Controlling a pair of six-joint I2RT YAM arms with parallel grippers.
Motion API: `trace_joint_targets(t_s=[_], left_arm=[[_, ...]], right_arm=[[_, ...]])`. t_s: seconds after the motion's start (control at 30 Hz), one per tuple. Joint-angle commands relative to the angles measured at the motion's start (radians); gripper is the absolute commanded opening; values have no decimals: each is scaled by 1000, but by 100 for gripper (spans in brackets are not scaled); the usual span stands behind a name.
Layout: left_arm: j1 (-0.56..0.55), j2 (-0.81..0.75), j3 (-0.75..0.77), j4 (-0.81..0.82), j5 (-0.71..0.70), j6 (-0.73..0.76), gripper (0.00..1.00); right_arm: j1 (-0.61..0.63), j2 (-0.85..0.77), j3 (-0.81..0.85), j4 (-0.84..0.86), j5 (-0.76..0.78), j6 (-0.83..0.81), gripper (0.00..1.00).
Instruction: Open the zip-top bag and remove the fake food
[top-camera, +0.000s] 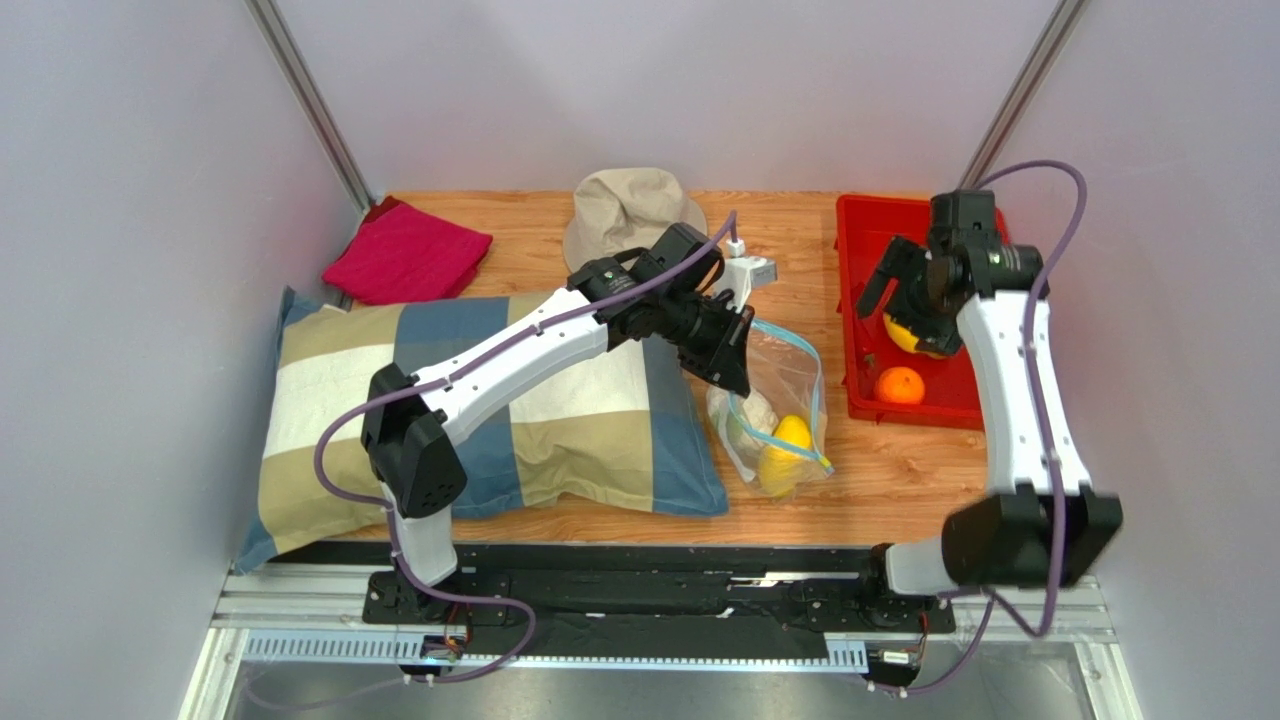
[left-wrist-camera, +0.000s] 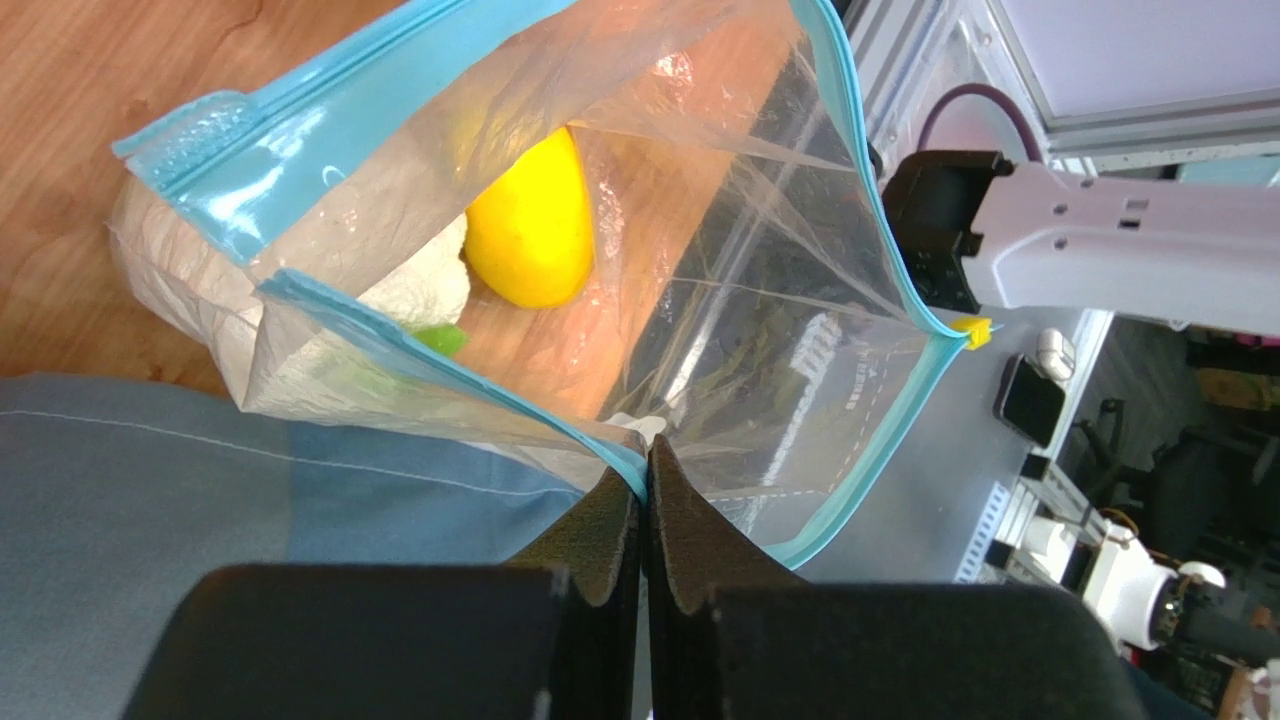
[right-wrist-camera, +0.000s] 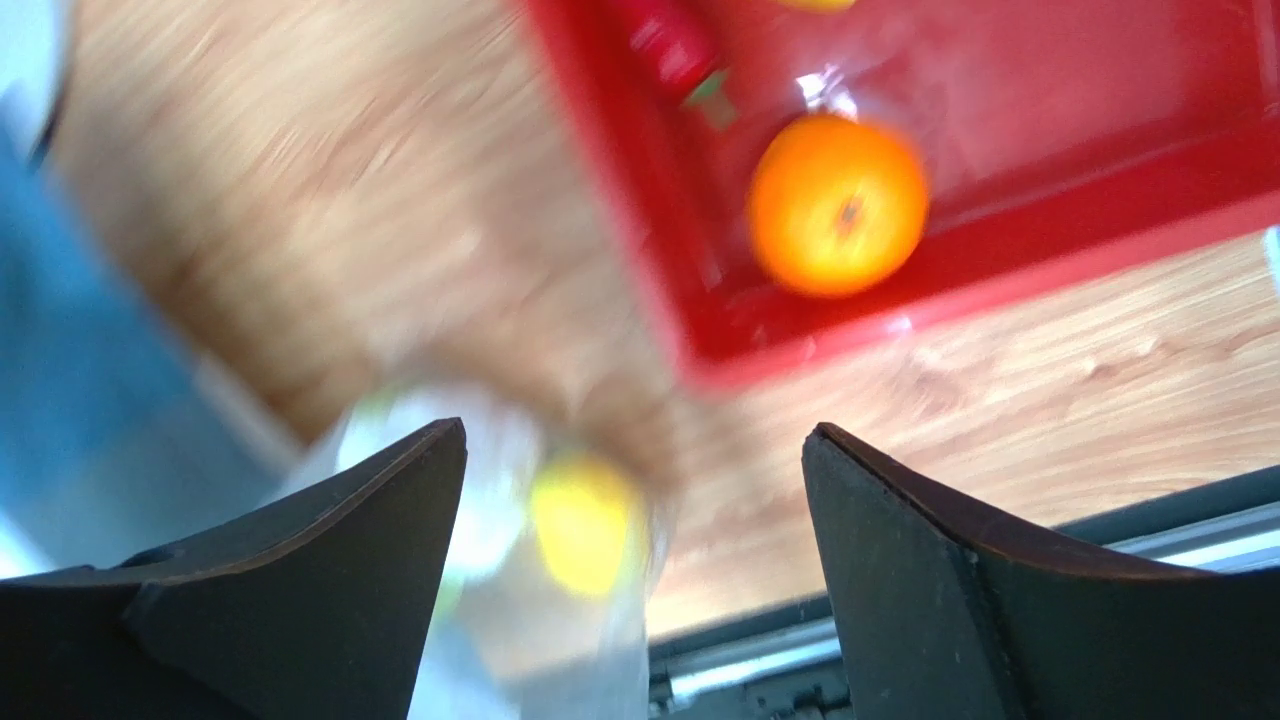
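Note:
The clear zip-top bag (top-camera: 774, 402) with its light blue zip strip lies open on the wooden table, right of the pillow. My left gripper (top-camera: 733, 348) is shut on the bag's blue rim (left-wrist-camera: 624, 450) and holds the mouth up. Inside I see the yellow oval fruit (left-wrist-camera: 529, 228) and the white-and-green cauliflower (left-wrist-camera: 398, 285). My right gripper (top-camera: 899, 281) is open and empty above the red tray (top-camera: 863, 338). The orange (top-camera: 900, 386) and a yellow piece (top-camera: 906, 336) lie in the tray. In the blurred right wrist view the orange (right-wrist-camera: 836, 203) and a red pepper piece (right-wrist-camera: 669, 42) show in the tray.
A checked pillow (top-camera: 496, 420) fills the left of the table under my left arm. A beige hat (top-camera: 631, 207) and a folded magenta cloth (top-camera: 406, 252) lie at the back. Grey walls close in both sides.

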Motion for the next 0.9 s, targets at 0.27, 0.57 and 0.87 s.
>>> trace_joint_targets(t_s=[0.27,0.57,0.87], left_arm=[[-3,-4,48,57,-24,-74,0],[-8,-11,30,60,-30,-102,0],[-19,-25,-11,98,-27,-151,0]], right_arm=[[425,-466,-145,-132,-180,102,70],[550,-342,-220,8,-243,167,41],[550,-219,-416,112,-132,193,31]])
